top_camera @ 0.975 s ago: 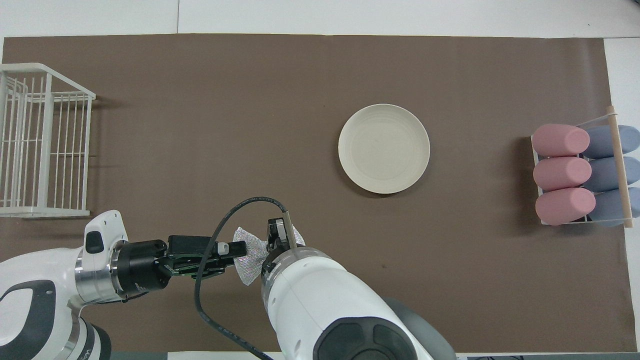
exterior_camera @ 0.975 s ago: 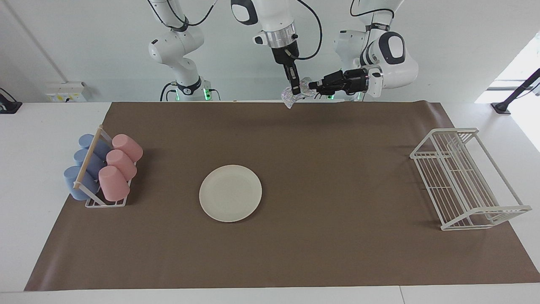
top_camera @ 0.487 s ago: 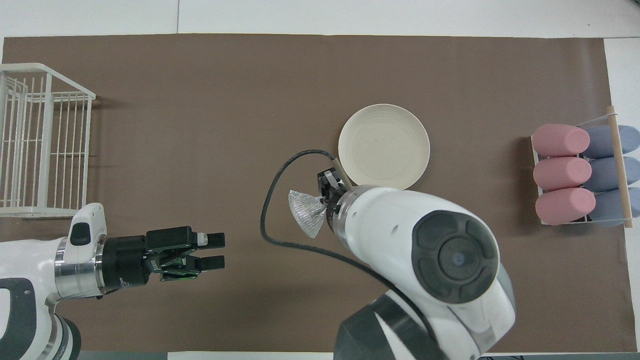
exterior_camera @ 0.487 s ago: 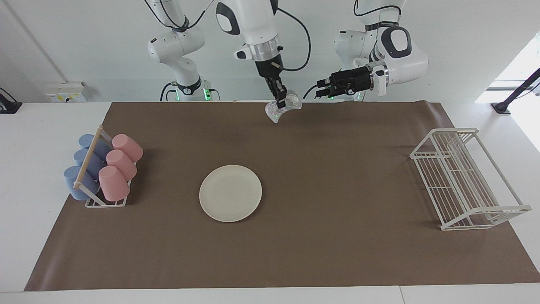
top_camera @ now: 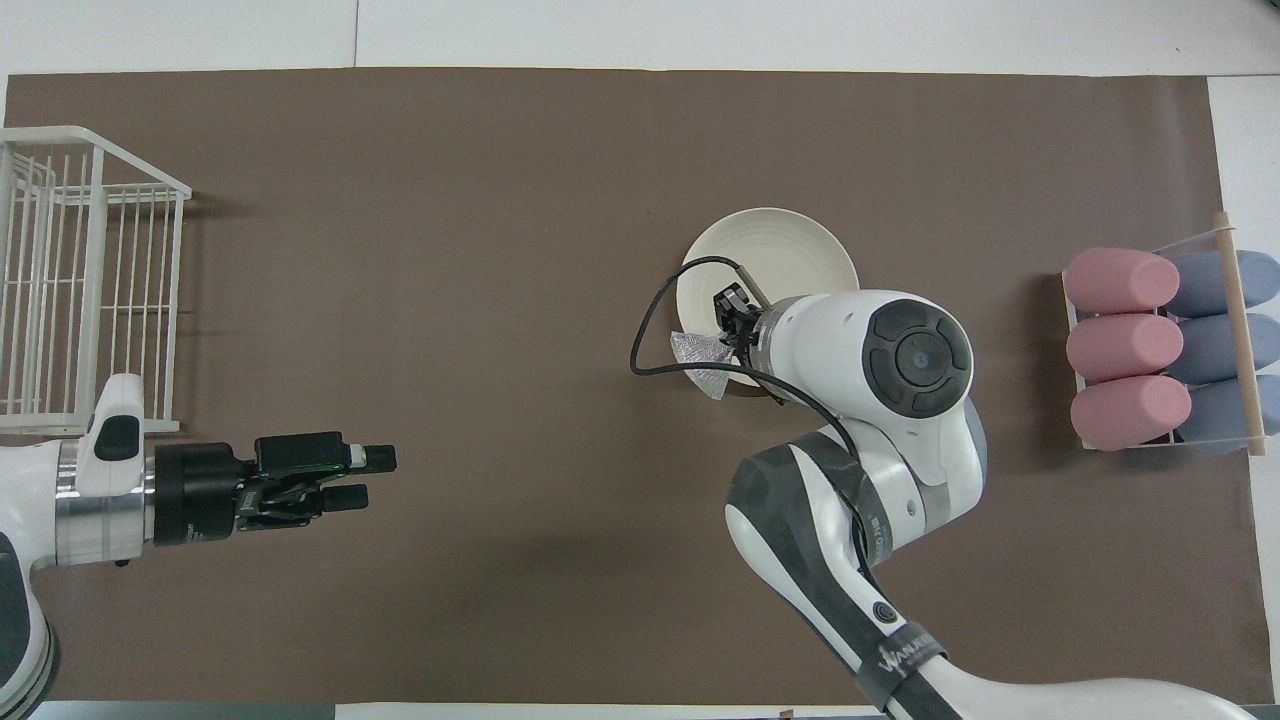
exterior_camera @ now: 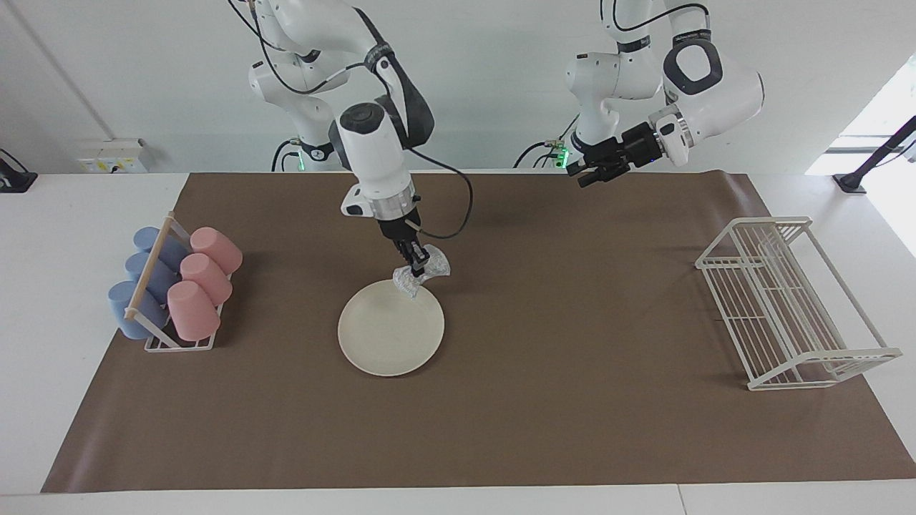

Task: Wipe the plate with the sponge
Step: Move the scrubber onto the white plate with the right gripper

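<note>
The cream-white plate (exterior_camera: pixel 390 332) lies flat on the brown mat, and it also shows in the overhead view (top_camera: pixel 790 250). My right gripper (exterior_camera: pixel 416 266) is shut on the silvery sponge (exterior_camera: pixel 422 276) and holds it at the plate's rim nearest the robots. I cannot tell whether the sponge touches the rim. In the overhead view the sponge (top_camera: pixel 703 358) sticks out beside the right gripper (top_camera: pixel 730 340), whose arm covers part of the plate. My left gripper (exterior_camera: pixel 580 176) is open and empty, up in the air over the mat's edge near the robots (top_camera: pixel 378 475).
A rack of pink and blue cups (exterior_camera: pixel 175 286) stands at the right arm's end of the mat (top_camera: pixel 1165 350). A white wire dish rack (exterior_camera: pixel 787 300) stands at the left arm's end (top_camera: pixel 85 280). The brown mat (exterior_camera: pixel 572 400) covers the table.
The left gripper let go of the sponge and drew back toward its own end. The right gripper carried the sponge down and away from the robots to the plate's rim.
</note>
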`<action>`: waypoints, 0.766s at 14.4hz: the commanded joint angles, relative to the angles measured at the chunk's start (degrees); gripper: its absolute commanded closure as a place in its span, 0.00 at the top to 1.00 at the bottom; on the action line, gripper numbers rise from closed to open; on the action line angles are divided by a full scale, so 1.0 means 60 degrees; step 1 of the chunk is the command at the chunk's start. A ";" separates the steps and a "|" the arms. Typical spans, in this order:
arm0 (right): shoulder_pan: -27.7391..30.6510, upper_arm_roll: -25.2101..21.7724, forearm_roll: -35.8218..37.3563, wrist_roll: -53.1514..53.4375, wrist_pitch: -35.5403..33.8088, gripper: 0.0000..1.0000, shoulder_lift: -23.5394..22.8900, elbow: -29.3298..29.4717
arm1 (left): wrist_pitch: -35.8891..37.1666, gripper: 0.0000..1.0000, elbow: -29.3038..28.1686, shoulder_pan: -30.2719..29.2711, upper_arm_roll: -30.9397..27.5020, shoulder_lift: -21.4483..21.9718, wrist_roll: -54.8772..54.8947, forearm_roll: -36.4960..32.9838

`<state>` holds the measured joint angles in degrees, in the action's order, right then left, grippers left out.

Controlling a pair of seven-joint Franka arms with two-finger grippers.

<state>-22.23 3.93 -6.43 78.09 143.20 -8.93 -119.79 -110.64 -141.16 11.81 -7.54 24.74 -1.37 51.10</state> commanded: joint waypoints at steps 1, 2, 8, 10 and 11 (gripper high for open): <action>0.0363 0.0135 -0.0114 -0.0621 0.0653 0.00 -0.0443 -0.0264 | 0.0056 1.00 0.0659 -0.0356 0.0099 -0.0533 -0.0094 -0.1597; 0.0466 0.0135 -0.0114 -0.0927 0.1046 0.00 -0.0750 -0.0264 | 0.0056 1.00 0.0848 -0.0458 0.0099 -0.0621 -0.0094 -0.2095; 0.1519 0.0135 -0.0129 -0.2361 0.1255 0.00 -0.1485 -0.0264 | 0.0027 1.00 0.1465 -0.0562 0.0113 -0.0768 -0.0123 -0.5012; 0.2119 0.0135 -0.0129 -0.3736 0.1255 0.00 -0.1529 -0.0249 | -0.0003 1.00 0.1509 -0.0664 0.0099 -0.0768 -0.0108 -0.5103; 0.2253 0.0135 -0.0129 -0.3946 0.1255 0.00 -0.1530 -0.0249 | -0.0032 1.00 0.1509 -0.0679 0.0084 -0.0768 -0.0123 -0.5118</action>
<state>-11.78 3.97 -6.45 59.95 150.19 -16.84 -121.12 -110.63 -133.20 8.61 -7.50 20.92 -1.45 22.06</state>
